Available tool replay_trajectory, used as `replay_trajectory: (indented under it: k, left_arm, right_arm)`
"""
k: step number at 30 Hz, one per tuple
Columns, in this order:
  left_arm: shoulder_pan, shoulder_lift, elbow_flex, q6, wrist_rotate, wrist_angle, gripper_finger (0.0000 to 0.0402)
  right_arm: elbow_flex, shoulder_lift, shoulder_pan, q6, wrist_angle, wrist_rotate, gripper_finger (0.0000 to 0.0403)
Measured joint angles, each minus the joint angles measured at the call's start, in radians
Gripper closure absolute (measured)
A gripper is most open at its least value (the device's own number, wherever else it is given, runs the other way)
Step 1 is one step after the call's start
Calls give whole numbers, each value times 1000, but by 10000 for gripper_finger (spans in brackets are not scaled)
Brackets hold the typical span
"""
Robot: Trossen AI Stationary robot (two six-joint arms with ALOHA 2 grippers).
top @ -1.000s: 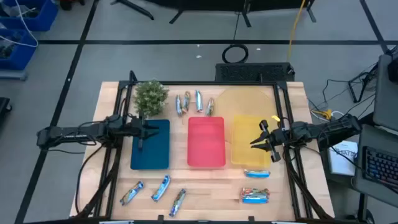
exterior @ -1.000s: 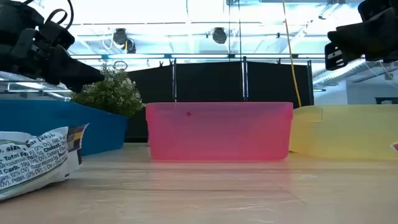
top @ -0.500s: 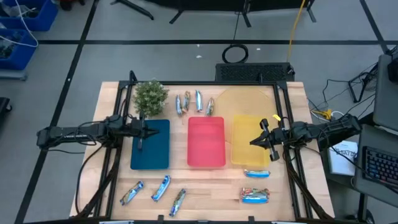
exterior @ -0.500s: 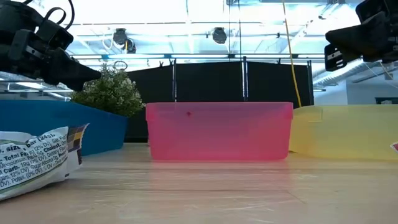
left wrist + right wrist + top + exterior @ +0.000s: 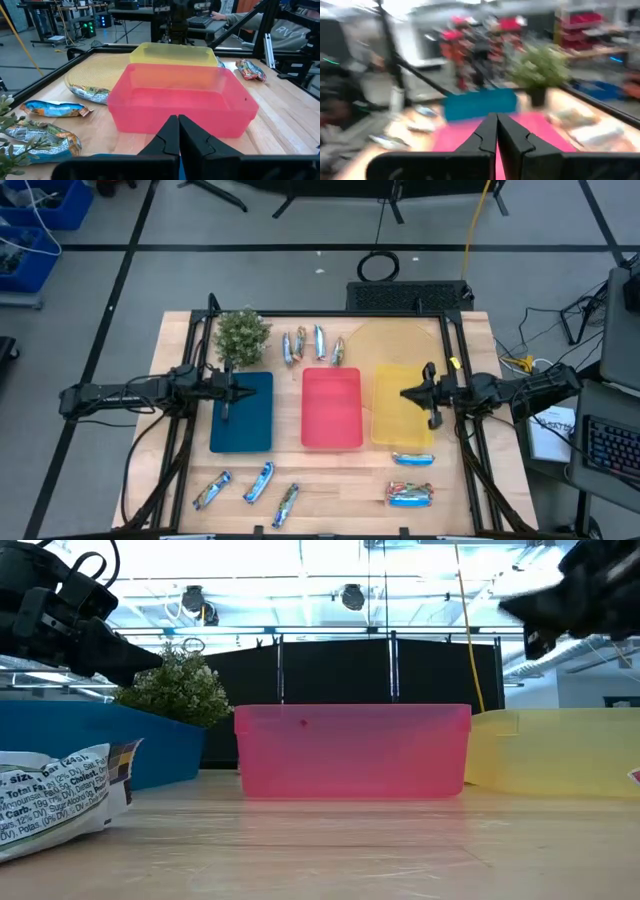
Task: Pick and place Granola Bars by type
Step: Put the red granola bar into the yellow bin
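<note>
We see shiny foil-wrapped granola bars (image 5: 311,343) lying scattered on the pale wooden table (image 5: 340,478) around smooth blue (image 5: 242,412), red (image 5: 331,407) and yellow (image 5: 399,404) plastic trays, while the left gripper (image 5: 242,390) over the blue tray and the right gripper (image 5: 408,394) over the yellow one are both clenched and hold nothing.

Plant (image 5: 243,336) beside blue tray (image 5: 242,412)

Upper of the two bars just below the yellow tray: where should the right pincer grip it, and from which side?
Likely mid-length, across its short width, coming straight down. The bar lies flat on the table, long axis roughly left-right in the high view, apart from the yellow tray and the bar below it. The right pincer hovers over that tray, the nearest arm.
</note>
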Motion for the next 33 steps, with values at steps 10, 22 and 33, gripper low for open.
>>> replay_trajectory:
  k: [10, 22, 33]
  left_arm:
    - [0, 0, 0, 0, -1, -2, 350]
    - [0, 0, 0, 0, -3, -6, 335]
    - [0, 0, 0, -7, -3, -41, 334]
  right_arm:
    - [368, 335, -14, -93, -162, 248, 263]
    - [829, 696, -274, -51, -508, 150, 230]
    - [940, 834, -354, 208, -980, -514, 230]
